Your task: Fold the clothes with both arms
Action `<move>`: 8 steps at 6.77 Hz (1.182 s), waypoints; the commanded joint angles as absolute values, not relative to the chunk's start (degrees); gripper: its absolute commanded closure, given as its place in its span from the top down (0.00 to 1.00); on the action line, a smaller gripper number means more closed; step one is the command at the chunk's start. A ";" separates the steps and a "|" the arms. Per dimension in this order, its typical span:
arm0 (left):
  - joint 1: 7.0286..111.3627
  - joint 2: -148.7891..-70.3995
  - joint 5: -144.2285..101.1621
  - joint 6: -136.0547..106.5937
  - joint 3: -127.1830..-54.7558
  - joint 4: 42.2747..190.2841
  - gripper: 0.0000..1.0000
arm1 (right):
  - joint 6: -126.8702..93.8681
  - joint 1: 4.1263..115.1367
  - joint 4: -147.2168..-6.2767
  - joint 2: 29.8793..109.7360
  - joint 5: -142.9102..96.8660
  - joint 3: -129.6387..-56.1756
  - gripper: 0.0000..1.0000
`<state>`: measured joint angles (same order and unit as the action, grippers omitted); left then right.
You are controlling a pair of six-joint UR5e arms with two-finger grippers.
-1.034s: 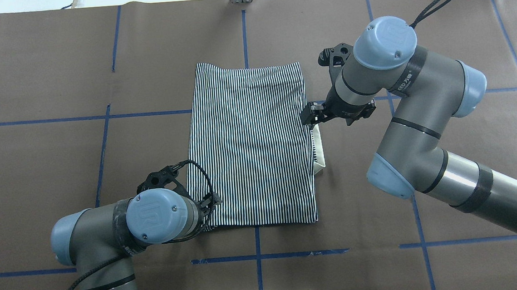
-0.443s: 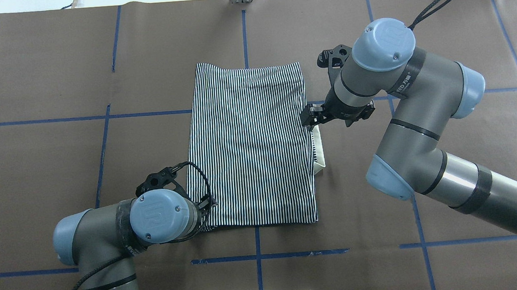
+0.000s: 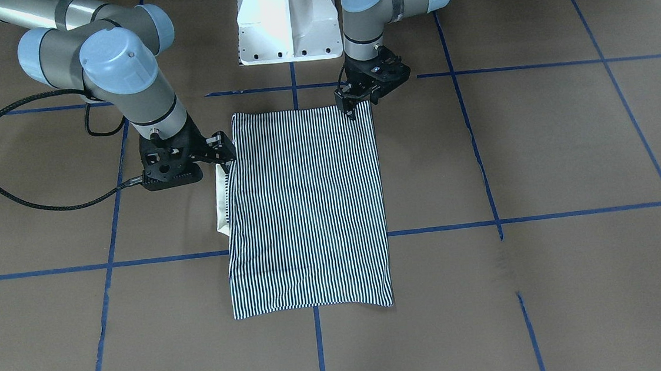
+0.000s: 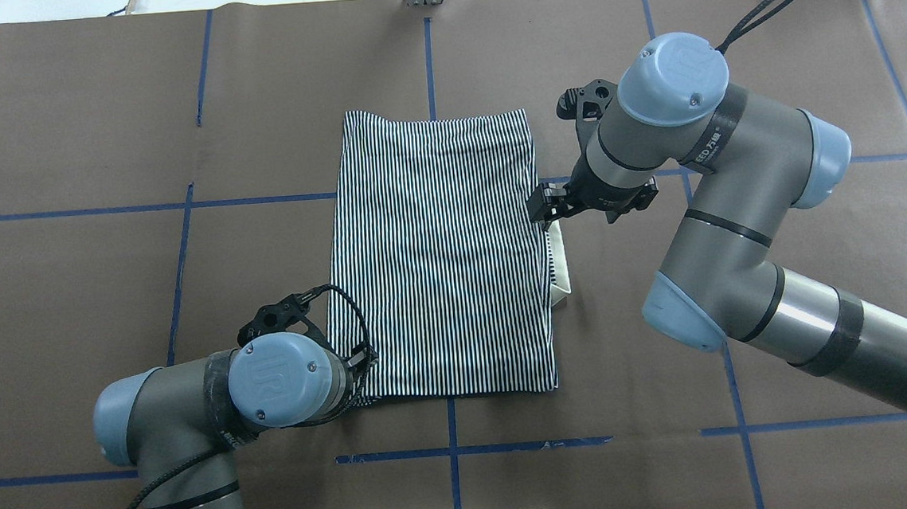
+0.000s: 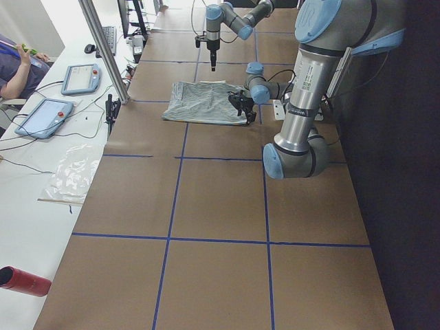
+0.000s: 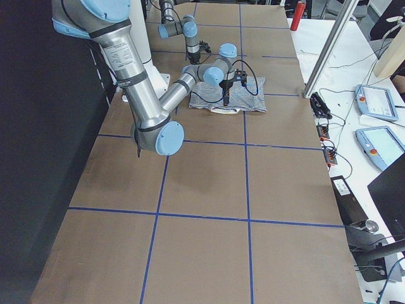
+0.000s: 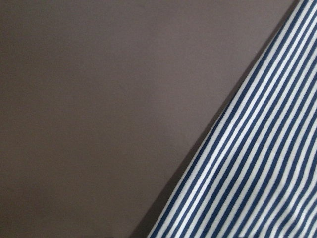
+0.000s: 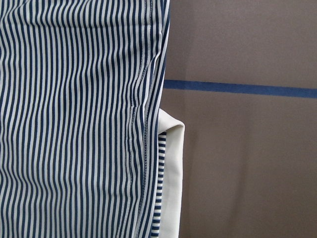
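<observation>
The striped polo shirt (image 4: 438,255) lies flat on the brown table, folded into a tall rectangle. Its cream collar (image 4: 559,267) pokes out from under the right edge. My left gripper (image 3: 353,112) points down at the shirt's near-left corner with its fingers well apart, and my left arm (image 4: 279,382) hides it from overhead. Whether it pinches cloth does not show. My right gripper (image 4: 542,203) sits at the shirt's right edge, just beyond the collar, and its finger gap is unclear. The wrist views show only shirt (image 7: 257,163), collar (image 8: 172,188) and table.
The white pedestal base (image 3: 288,21) stands at the robot's side of the table. Blue tape lines (image 4: 455,451) cross the brown cover. Beyond the far edge are a metal post (image 5: 103,48), two tablets (image 5: 41,117) and a person's arm (image 5: 14,69).
My left wrist has barely moved, still at the shirt's near-left corner. The right arm has barely moved. The shirt lies as before.
</observation>
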<state>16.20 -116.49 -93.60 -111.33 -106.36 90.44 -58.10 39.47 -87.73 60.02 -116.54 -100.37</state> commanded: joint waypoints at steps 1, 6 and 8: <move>16.17 -116.11 -93.60 -111.36 -106.35 90.44 0.54 | -58.10 39.46 -87.80 60.03 -116.54 -100.37 1.00; 16.17 -115.93 -93.60 -111.18 -106.87 90.35 0.32 | -58.10 39.46 -87.89 60.03 -116.19 -100.37 1.00; 16.17 -116.01 -93.60 -111.18 -106.79 90.35 0.32 | -58.10 39.46 -87.89 60.12 -116.19 -100.46 1.00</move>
